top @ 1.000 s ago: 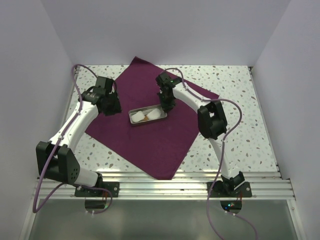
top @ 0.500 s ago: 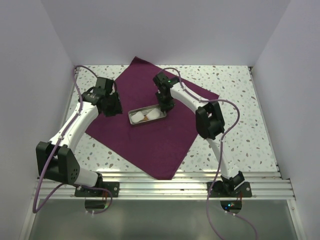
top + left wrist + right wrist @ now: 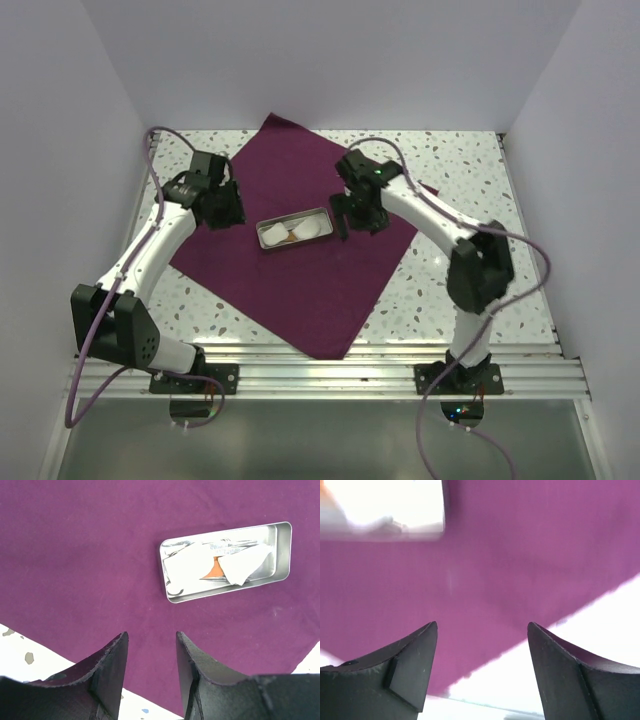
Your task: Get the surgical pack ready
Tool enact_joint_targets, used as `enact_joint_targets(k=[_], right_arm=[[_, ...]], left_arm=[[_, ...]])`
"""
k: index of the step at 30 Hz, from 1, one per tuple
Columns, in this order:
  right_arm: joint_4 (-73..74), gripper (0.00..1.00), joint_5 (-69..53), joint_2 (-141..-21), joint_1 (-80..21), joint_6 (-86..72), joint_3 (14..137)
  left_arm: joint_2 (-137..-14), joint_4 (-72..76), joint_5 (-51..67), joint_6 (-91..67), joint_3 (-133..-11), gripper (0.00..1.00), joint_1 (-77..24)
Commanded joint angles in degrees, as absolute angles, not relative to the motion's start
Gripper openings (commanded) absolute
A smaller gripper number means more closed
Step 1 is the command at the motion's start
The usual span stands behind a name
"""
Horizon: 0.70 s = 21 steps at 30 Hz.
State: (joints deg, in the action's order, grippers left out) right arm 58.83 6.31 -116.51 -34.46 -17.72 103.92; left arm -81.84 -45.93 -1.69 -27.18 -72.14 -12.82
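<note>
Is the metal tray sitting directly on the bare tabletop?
No, the metal tray rests on the purple sheet, with fabric showing on every side of it.

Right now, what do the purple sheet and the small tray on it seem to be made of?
Surgical pack: woven fabric with a matte finish; it lies flat with faint wrinkles, a fine texture and no shine. Tray: probably metal with a satin silver finish; it has thin upright walls, rounded corners and bright reflections.

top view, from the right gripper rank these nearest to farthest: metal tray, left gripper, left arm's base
1. metal tray: just to the left of the right gripper.
2. left gripper: farther left, beyond the tray.
3. left arm's base: bottom left of the view, farthest.
</note>
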Motion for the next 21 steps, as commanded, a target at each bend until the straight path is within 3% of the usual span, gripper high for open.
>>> enact_joint_targets(k=[1,5,9,15,21], right_arm=[[55.2,0.76,-2.2,-97.3,-34.6,-23.1,84.8],[44.0,0.76,-16.2,-80.4,-35.2,-33.2,56.8],[32.1,0.76,-20.9,-66.1,-38.9,-46.9,40.1],[20.4,0.73,-16.0,-58.3,-44.5,-59.2,27.5],[10.3,0.71,-12.5,-62.7,-49.5,-64.9,23.6]], left_arm=[[-79.8,-46.6,-0.5,-26.1,-73.7,0.47,-12.9],[-78.6,-46.9,1.3,-27.0,-71.9,0.46,-13.0],[-76.6,-46.9,3.2,-28.1,-68.9,0.46,-13.0],[-73.5,-46.4,6.5,-30.3,-67.0,0.46,-13.0],[-70.7,-46.4,8.5,-31.3,-66.4,0.46,-13.0]])
